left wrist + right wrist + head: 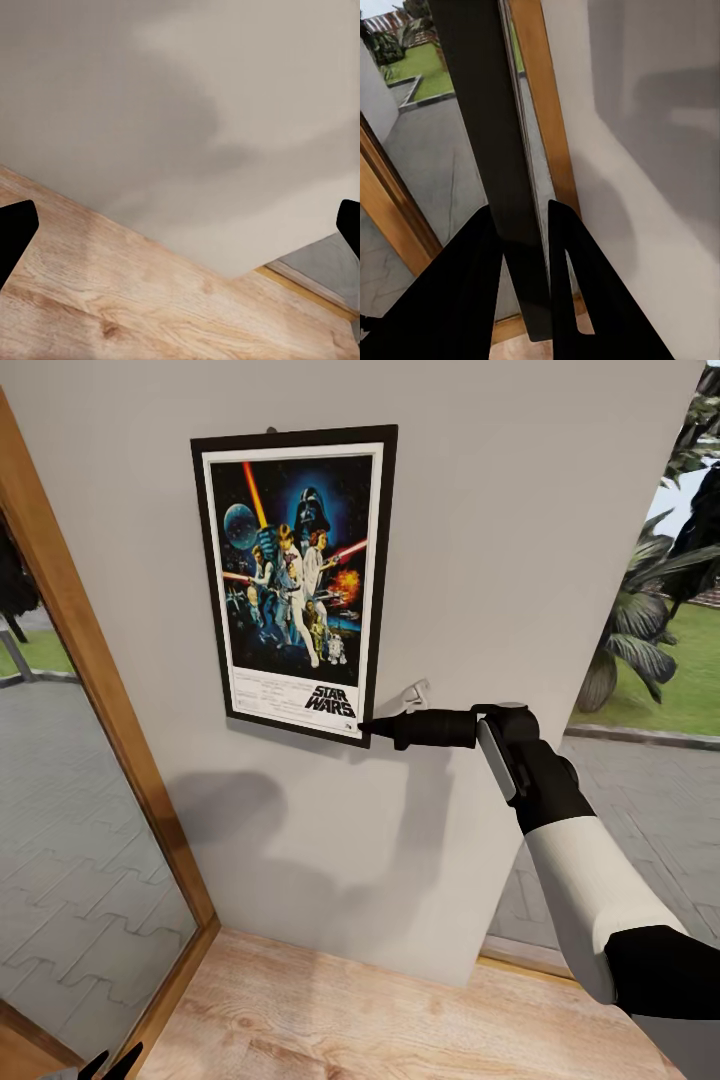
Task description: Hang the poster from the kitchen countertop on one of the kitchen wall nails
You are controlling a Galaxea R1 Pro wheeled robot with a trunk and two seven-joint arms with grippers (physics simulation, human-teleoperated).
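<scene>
The Star Wars poster [293,575] stands upright and flat against the grey wall [520,540], its top edge at a small nail [271,429]. My right gripper [366,727] is shut on the poster's lower right corner. In the right wrist view the poster's thin black edge [502,150] runs between the two fingers of the right gripper [523,210]. A pale part of that gripper sticks out just above it. My left gripper [110,1064] hangs low and open, with its fingers [15,229] wide apart over the floor. The kitchen countertop is out of view.
A wood-framed glass door [90,690] stands close on the left, with paving outside. Wooden floor [400,1010] lies below the wall. To the right, a glazed opening [650,630] looks out on plants and grass.
</scene>
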